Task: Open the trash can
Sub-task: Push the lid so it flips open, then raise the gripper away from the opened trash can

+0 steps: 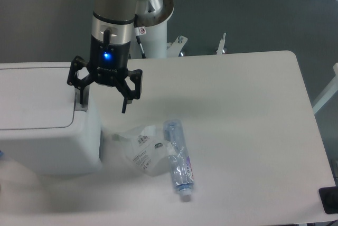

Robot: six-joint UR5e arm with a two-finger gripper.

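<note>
The trash can (47,141) is a large white boxy bin at the left of the table, with its flat white lid (31,96) lying down. A grey rectangular tab (80,101) sits at the lid's right edge. My gripper (102,101) hangs over the can's right edge with its jaws spread wide. One finger (79,93) is right at the grey tab and the other is out over the table, beside the can. It holds nothing.
A small clear plastic bottle (177,158) lies on the table right of the can. A white printed plastic wrapper (141,149) lies next to it. The robot's white base (154,30) stands behind the table. A dark object (330,199) sits at the bottom right corner.
</note>
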